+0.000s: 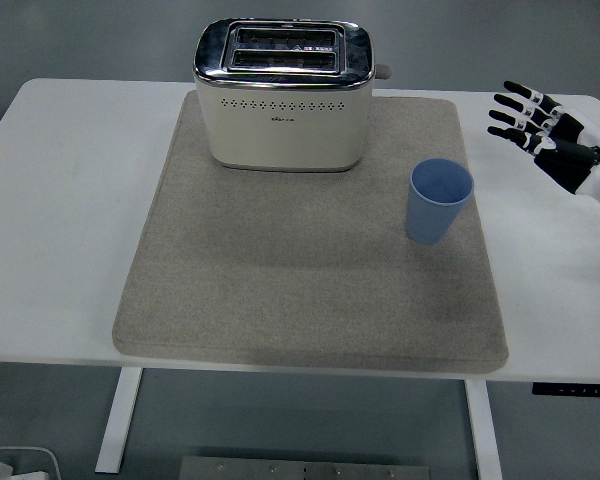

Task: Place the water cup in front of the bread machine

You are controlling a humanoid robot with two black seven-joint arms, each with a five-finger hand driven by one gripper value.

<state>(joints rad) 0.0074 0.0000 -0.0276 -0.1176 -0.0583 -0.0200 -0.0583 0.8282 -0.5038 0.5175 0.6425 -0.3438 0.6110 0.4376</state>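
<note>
Presently, a blue water cup (440,202) is seen standing upright and empty on a beige mat (280,290), near the mat's right edge and about midway along it. The mat is laid over the middle of the white bench (60,230). A cream and chrome bread machine (283,95) is set at the mat's far edge, left of the cup and apart from it; the stretch of mat before the machine is bare. The right robot hand (542,130) is held above the bench's far right corner, well apart from the cup, with its fingers (510,100) spread and pointed towards the far left. Nothing is grasped by it.
</note>
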